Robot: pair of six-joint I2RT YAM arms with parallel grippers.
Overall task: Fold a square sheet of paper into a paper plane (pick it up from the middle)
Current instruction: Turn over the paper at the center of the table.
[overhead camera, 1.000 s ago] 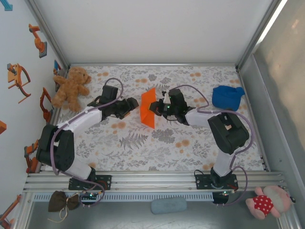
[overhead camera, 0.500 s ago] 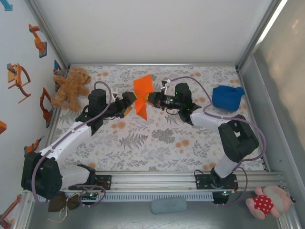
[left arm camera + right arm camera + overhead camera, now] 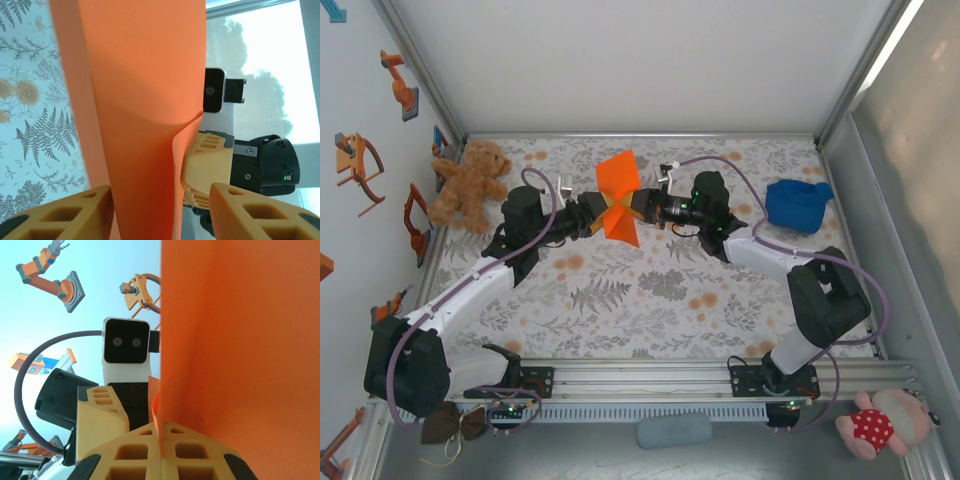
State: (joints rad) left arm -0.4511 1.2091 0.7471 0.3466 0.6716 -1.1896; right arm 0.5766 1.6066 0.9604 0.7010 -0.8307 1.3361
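The square sheet of paper [image 3: 618,196] is bright orange, folded along a crease, and held up in the air above the floral mat, mid-table. My right gripper [image 3: 646,208] comes from the right and is shut on the sheet's edge; in the right wrist view its fingertips [image 3: 150,440] pinch the paper [image 3: 240,340] flat. My left gripper [image 3: 590,214] reaches in from the left. In the left wrist view its fingers [image 3: 55,215] stand apart on either side of the hanging sheet [image 3: 140,100], with a gap at the right finger. The right gripper's fingers [image 3: 207,165] show behind the sheet.
A brown teddy bear [image 3: 470,185] sits at the back left of the mat, a blue cloth lump [image 3: 798,203] at the back right. A pink plush toy [image 3: 880,425] lies outside the frame, bottom right. Metal rails border the floral mat [image 3: 650,300].
The right gripper has carried the sheet up and toward the back. The left arm has stretched out to it, its jaws opening wide round the sheet and then narrowing.
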